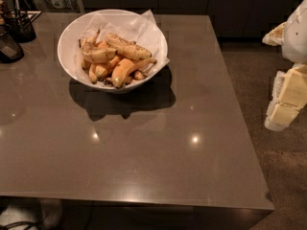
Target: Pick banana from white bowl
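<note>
I find the white bowl [67, 37] on the desk [144, 143] near its far edge, toward the far left corner. It is lined with crinkled paper [139, 25] and holds a heap of fruit. The banana [127, 47], pale and brown-speckled, lies on top of the heap, running from centre toward the right rim, with smooth orange-yellow bananas [123, 68] beneath and in front of it.

The gripper [285, 99] hangs off the right edge of the desk, over the floor, well apart from the bowl. Its jaws stand fully open, though the shape there is pale and indistinct, and I take it for the gripper with some reserve.

The step in hand, by my judgement, is the approach. I would bring the arm in over the right edge, descend from above, and set the 2 fingers across the banana's middle, at right angles to its length. Risks: catching the paper lining, or nipping a neighbouring fruit. A wire holder [19, 25] at the far left corner stands outside that path.
</note>
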Controlling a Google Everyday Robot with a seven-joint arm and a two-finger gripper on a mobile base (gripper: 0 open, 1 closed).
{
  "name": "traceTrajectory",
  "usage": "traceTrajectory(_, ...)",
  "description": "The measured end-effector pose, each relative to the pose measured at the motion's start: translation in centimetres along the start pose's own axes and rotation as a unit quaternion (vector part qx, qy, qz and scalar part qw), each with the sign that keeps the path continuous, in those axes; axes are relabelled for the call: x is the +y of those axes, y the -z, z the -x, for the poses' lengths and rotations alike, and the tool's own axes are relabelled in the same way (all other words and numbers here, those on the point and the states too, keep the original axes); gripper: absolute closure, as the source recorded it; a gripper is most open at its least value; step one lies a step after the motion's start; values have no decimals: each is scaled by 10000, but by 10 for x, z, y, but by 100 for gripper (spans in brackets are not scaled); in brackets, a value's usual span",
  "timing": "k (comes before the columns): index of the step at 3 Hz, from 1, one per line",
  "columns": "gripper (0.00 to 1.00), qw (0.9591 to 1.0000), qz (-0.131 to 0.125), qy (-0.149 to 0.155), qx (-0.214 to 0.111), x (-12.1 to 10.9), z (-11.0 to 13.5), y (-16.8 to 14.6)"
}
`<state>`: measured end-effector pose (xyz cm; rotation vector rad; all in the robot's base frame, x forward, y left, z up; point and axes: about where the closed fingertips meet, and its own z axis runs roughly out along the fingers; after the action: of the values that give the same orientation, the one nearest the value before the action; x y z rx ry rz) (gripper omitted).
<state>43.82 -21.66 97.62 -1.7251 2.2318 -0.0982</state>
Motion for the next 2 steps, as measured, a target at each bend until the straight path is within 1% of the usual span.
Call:
traceTrajectory(1,0,10000,6,42,-2,-4,5,2)
traceTrajectory(2,0,9994,159,238,196,-12,18,-4)
